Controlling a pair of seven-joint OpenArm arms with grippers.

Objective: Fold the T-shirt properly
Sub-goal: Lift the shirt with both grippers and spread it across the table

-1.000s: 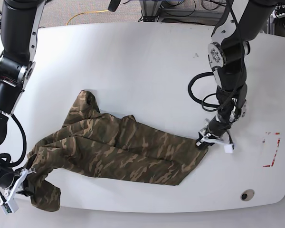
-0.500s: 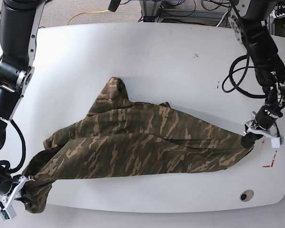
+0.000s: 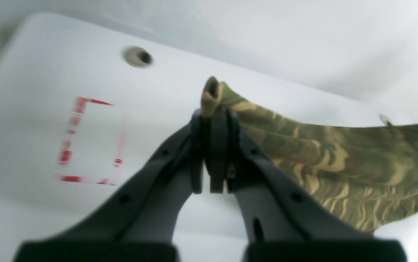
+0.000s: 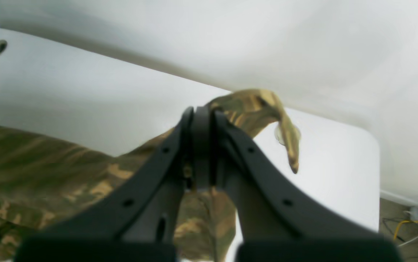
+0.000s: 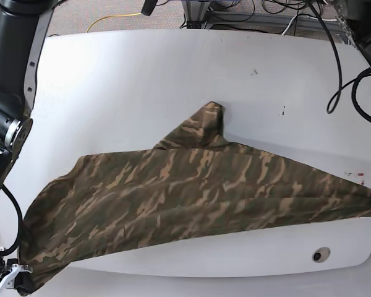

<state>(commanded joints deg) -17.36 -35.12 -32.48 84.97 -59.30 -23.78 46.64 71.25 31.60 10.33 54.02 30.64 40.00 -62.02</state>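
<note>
T-shirt stretched between your grippers.
Your left gripper and right gripper each pinch a fabric corner.

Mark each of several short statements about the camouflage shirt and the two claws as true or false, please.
1. The left claw is shut on a corner of the soft camouflage-print T-shirt. True.
2. The right claw is open and holds nothing. False: it is shut on the shirt's fabric.
3. The shirt is folded into a neat square. False: it is stretched out wide between the claws.
4. Red corner marks are on the white table near the left claw. True.
</note>
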